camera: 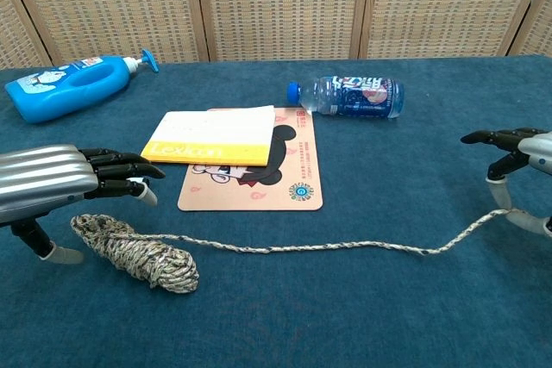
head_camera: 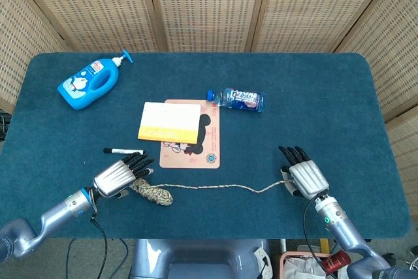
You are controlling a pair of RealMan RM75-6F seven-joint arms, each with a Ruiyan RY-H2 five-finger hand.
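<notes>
Braided rope (head_camera: 196,189) lies along the near part of the blue felt table (head_camera: 326,96): a coiled bundle at its left end, one thin strand running right to the right hand (head_camera: 305,178). Left hand (head_camera: 117,176) hovers over the bundle's left end, fingers (camera: 116,164) stretched out and slightly apart, gripping nothing; contact with the coil can't be told. Right hand sits at the strand's far end, fingers extended forward and a little apart, thumb down by the rope tip, whether it pinches the strand can't be told. Black-capped white marker (head_camera: 117,151) lies just behind the left fingertips, partly hidden in chest view. Behind the rope's middle: cartoon mousepad (head_camera: 196,145), flat, with a yellow-white notepad (head_camera: 168,122) overlapping its left corner. Clear plastic bottle (head_camera: 238,100), blue cap, lies on its side beyond. Blue pump bottle (head_camera: 88,83) lies far left.
</notes>
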